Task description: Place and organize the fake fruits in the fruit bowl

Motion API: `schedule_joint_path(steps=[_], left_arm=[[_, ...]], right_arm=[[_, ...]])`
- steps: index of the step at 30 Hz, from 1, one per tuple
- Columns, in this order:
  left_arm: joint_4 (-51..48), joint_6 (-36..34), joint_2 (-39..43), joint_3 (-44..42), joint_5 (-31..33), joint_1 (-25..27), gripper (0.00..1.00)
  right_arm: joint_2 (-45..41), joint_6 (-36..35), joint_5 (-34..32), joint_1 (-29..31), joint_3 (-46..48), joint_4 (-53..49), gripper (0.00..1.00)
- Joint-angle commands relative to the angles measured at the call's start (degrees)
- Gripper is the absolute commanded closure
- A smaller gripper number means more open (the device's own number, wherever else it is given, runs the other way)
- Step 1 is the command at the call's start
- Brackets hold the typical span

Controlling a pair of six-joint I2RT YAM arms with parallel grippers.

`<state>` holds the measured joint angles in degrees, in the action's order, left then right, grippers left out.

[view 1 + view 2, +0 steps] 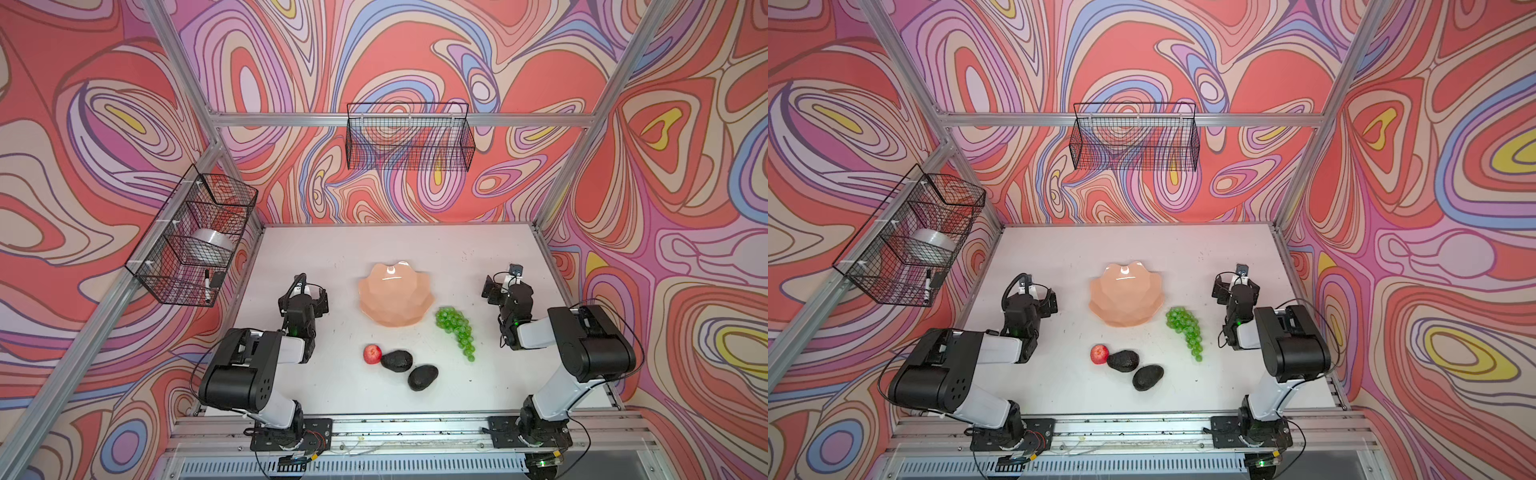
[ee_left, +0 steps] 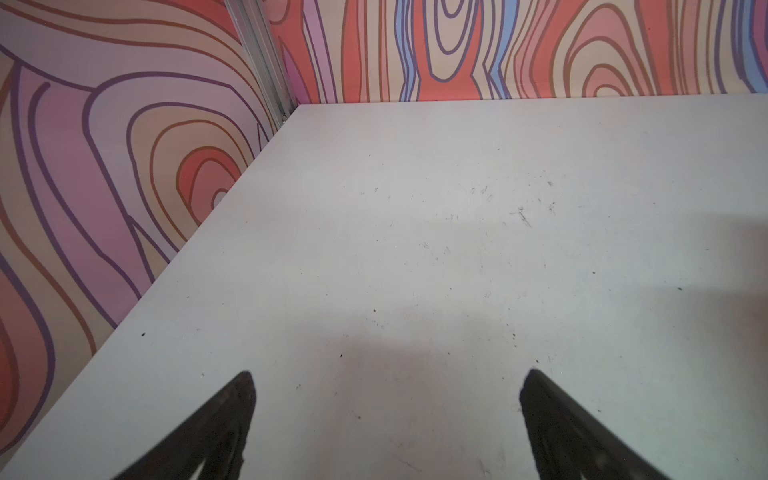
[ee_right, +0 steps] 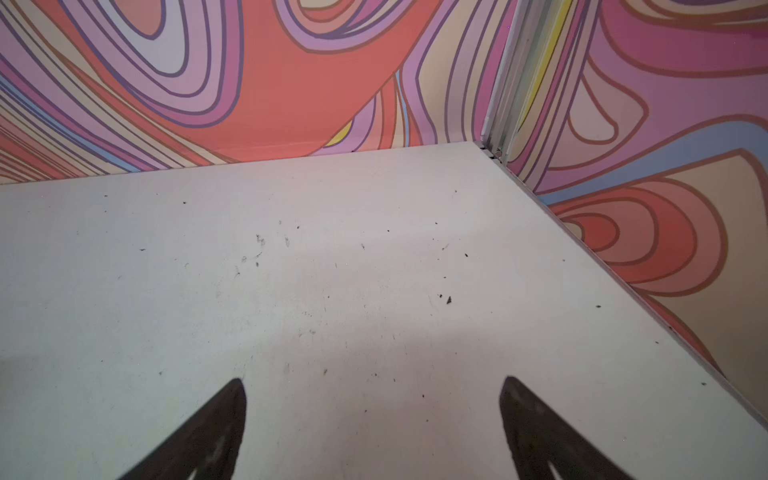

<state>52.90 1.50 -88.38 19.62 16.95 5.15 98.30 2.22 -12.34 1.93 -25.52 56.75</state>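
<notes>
Peach-pink bowl (image 1: 395, 297) sits mid-worktop (image 1: 324, 257), empty. Green grapes (image 1: 456, 332) lie just beside the bowl, at its front right. Red apple (image 1: 372, 354) lies on the worktop in front of the bowl, touching the first avocado (image 1: 397, 360). The second avocado (image 1: 422, 377) lies just beside the first, farther from the bowl. Left gripper (image 2: 389, 374) is left of the bowl, jaws spread wide, empty, over bare worktop. Right gripper (image 3: 372, 379) is right of the bowl, past the grapes, also wide apart and empty.

This is a robotics lab test cell: an aluminium frame (image 1: 291, 119) boxes in a white bench (image 1: 332, 257), with swirl-printed walls (image 1: 415, 50) and a left arm (image 1: 245, 374) and right arm (image 1: 590, 349) bolted to a rail (image 1: 415, 426)
</notes>
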Motion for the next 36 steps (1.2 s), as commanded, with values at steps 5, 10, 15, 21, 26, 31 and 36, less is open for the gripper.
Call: schedule_joint_path(steps=[5, 10, 15, 21, 26, 31, 36], left_arm=[[1.5, -0.6, -0.5, 0.8, 0.6, -0.4, 0.0], [1.5, -0.6, -0.5, 0.9, 0.5, -0.4, 0.0], [-0.1, 0.1, -0.3, 1.4, -2.3, -1.6, 0.0], [-0.4, 0.3, -0.2, 1.4, -3.2, -2.1, 0.0], [-0.3, 0.4, -0.3, 1.4, -3.8, -2.4, 0.0], [-0.5, 0.5, -0.2, 1.4, -4.2, -2.6, 0.0], [-1.9, 0.0, 1.4, 1.5, -5.6, -2.6, 0.0]], right_arm=[[0.0, 0.2, 0.4, -0.2, -0.7, -0.2, 0.02], [0.0, 0.2, 0.3, -0.2, -0.7, -0.3, 0.02], [-0.1, 0.2, 0.4, -0.2, -0.8, -0.3, 0.02], [-0.1, 0.2, 0.3, -0.2, -0.7, -0.3, 0.01], [0.0, 0.2, 0.4, -0.2, -0.7, -0.3, 0.02], [0.0, 0.1, 0.1, -0.2, -0.6, 0.1, 0.02], [-1.1, -1.3, 1.9, 0.2, 1.1, 2.5, 0.02]])
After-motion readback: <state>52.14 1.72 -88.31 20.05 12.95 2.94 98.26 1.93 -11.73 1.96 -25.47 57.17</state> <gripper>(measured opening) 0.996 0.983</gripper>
